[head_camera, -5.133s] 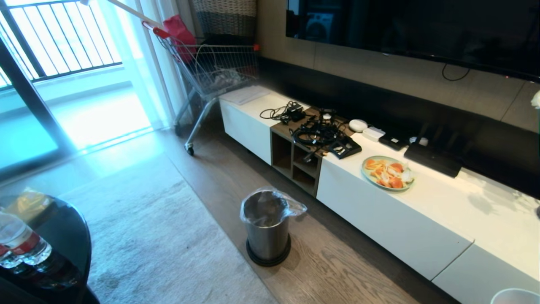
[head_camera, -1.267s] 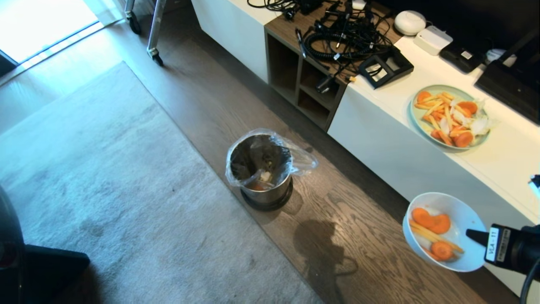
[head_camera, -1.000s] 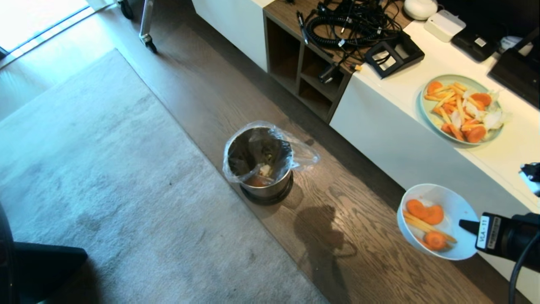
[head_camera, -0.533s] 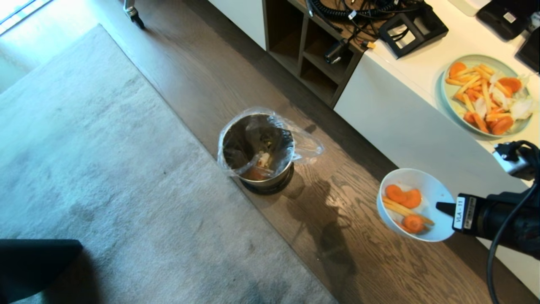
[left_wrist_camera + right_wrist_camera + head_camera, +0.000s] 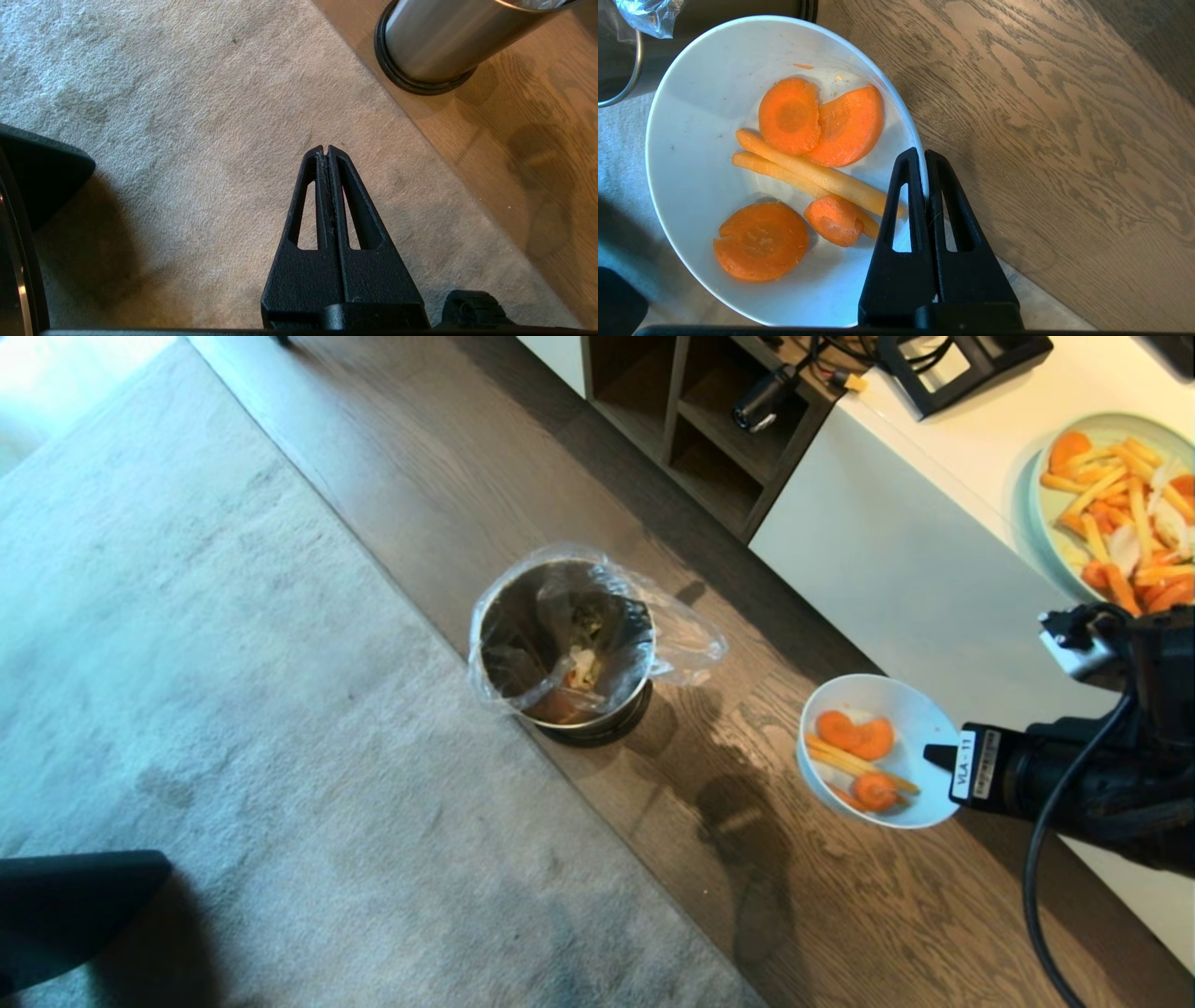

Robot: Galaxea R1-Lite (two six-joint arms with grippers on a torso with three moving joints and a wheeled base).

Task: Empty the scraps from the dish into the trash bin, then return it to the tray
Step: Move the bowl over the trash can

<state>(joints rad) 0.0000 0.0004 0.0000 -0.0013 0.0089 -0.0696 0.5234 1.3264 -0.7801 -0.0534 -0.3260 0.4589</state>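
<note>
The dish (image 5: pixel 910 723) (image 5: pixel 700 116), a small white bowl, hangs over the wood floor to the right of the trash bin (image 5: pixel 569 649). My right gripper (image 5: pixel 934 754) (image 5: pixel 923 154) is shut on its rim. Inside lie the scraps (image 5: pixel 854 756) (image 5: pixel 803 158): orange carrot slices and pale yellow strips. The steel trash bin with its clear liner stands on the floor and holds some scraps; its base shows in the left wrist view (image 5: pixel 434 46). My left gripper (image 5: pixel 325 148) hangs shut and empty over the rug. The tray is out of view.
A white cabinet (image 5: pixel 896 569) runs along the right, carrying a pale-green plate (image 5: pixel 1050 537) heaped with orange and yellow pieces. Dark open shelves (image 5: pixel 700 429) sit at its far end. A grey rug (image 5: pixel 233 709) covers the floor on the left.
The view has tilted further down and shifted. My right gripper has carried the dish left, closer to the trash bin.
</note>
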